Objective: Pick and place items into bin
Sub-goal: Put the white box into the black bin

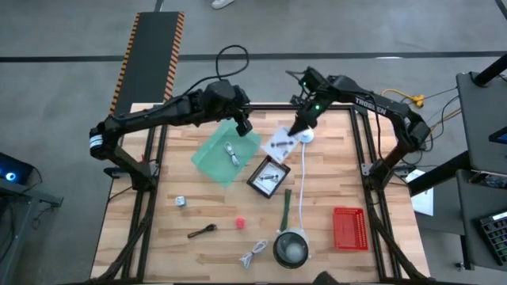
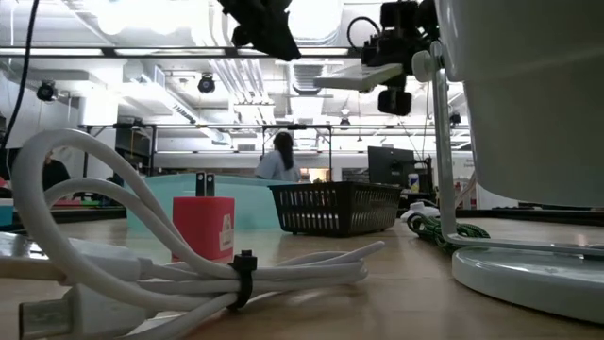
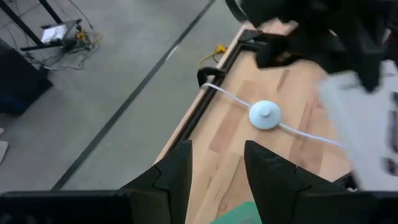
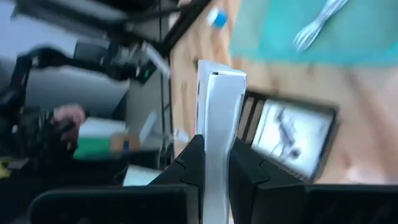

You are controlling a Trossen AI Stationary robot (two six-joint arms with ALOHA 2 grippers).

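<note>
The green bin (image 1: pixel 214 158) sits left of the table's middle with a silver-white cable (image 1: pixel 231 153) lying in it. My left gripper (image 1: pixel 242 120) hovers open above the bin's far right corner, holding nothing. My right gripper (image 1: pixel 299 127) is shut on a white printed card (image 1: pixel 280 143), raised between the bin and the white puck (image 1: pixel 306 136). Another card lies in a black tray (image 1: pixel 268 176). On the table lie a dark green stick (image 1: pixel 285 204), a coiled cable (image 1: pixel 253 253), a pink plug charger (image 1: pixel 240 223), a brown utensil (image 1: pixel 202 231) and a small metal piece (image 1: pixel 181 201). My right gripper pinches the white card between its two fingers, at the card's edge (image 4: pixel 217 146) nearest the wrist. The wrist view shows the card edge-on, standing straight out past the fingertips (image 4: pixel 194 155). The card is lifted clear of the table (image 2: pixel 354 80).
A long white cord (image 1: pixel 304 178) runs from the puck toward the round-shaded lamp at the near edge. A red basket (image 1: pixel 349 228) sits near the right edge. Bare wood shows along the table's left side. A person (image 2: pixel 280 157) is far off in the room.
</note>
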